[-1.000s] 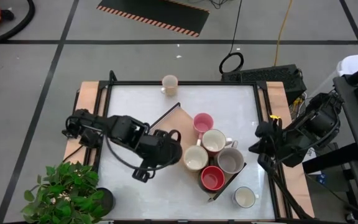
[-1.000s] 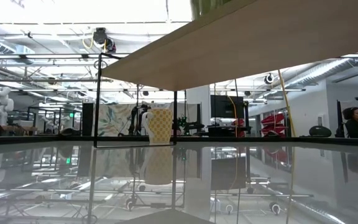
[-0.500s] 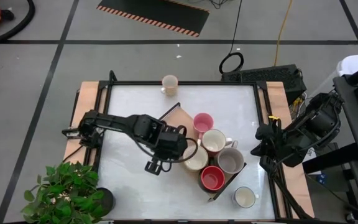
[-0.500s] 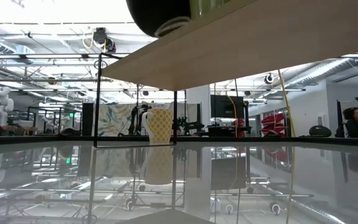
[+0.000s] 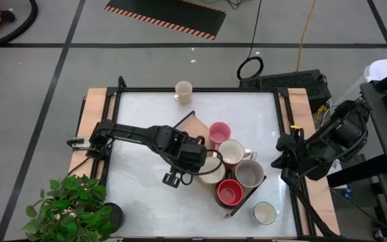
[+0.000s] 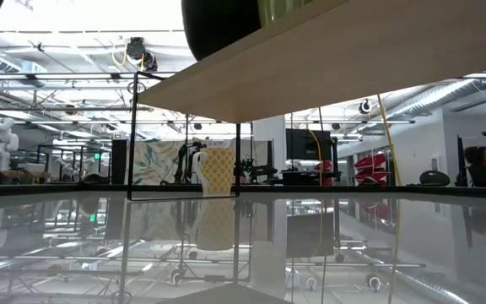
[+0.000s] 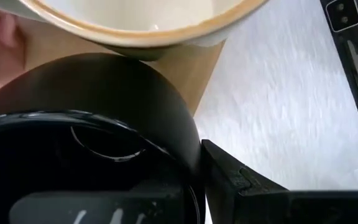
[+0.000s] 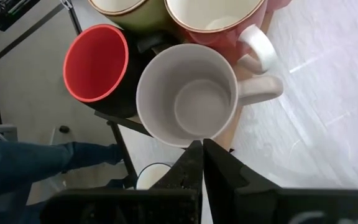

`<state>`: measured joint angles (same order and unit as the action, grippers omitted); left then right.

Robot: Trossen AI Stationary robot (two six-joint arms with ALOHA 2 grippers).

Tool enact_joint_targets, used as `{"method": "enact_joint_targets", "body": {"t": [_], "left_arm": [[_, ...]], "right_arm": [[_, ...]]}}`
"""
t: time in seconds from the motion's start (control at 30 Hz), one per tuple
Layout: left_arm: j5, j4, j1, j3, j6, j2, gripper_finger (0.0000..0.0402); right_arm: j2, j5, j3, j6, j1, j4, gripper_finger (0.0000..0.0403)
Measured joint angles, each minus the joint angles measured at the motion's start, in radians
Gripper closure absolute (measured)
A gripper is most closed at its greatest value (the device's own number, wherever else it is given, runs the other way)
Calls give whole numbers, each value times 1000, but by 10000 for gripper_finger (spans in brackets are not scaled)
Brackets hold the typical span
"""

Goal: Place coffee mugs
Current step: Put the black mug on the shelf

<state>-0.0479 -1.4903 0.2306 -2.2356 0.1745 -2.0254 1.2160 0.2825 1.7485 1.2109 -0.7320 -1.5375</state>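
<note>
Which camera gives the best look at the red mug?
The right wrist view: the red mug shows large, its rim whole. The high view shows it small on the tray. The low and left wrist views miss it.

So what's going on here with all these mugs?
The left gripper is over the tray with a black mug right beside a cream mug already there. Pink, grey and red mugs sit on the tray too. Two more mugs stand off it on the table. The right gripper waits shut at the table's right edge.
</note>
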Motion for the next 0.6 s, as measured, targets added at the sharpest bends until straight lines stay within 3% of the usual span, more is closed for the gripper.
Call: {"method": "enact_joint_targets", "body": {"t": [0.33,0.6], "left_arm": [[4,0,0,0,-25,0,357],[25,4,0,-1,-29,3,291]], "right_arm": [[0,0,0,-37,0,-2,403],[0,1,0,-45,0,-9,403]]}}
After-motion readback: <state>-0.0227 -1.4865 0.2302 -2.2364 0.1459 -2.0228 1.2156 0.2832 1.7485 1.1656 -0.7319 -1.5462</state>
